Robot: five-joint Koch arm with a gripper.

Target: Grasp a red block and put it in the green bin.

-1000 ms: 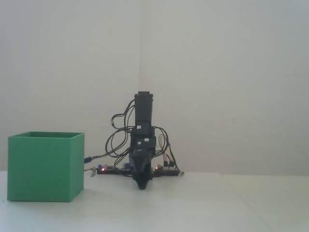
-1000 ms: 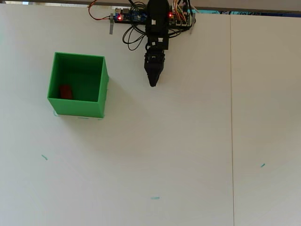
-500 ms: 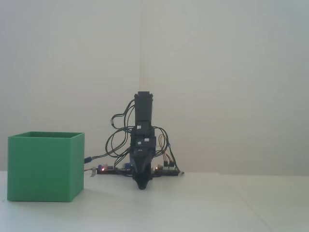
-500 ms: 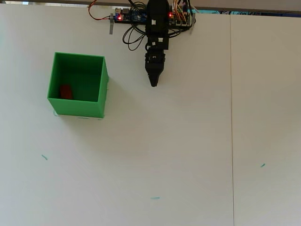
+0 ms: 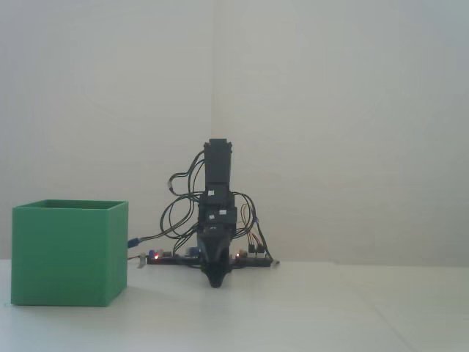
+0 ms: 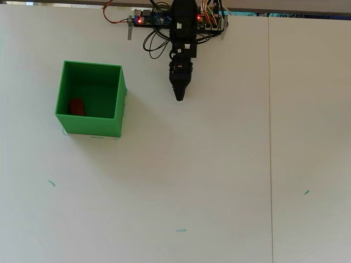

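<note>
Green bin point(image 5: 69, 253), red block point(image 6: 77, 107) inside

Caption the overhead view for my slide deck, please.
Red block lies inside the green bin; gripper parked empty nearby.

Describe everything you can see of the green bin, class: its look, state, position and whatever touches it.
The green bin is a bright green, cube-shaped box with thin plain walls, matte like plastic, open at the top. It stands upright on the white table, at the left in both views, apart from the folded arm. In the overhead view the red block lies inside on its floor, near the lower left corner. The fixed view shows only its outer walls.
</note>
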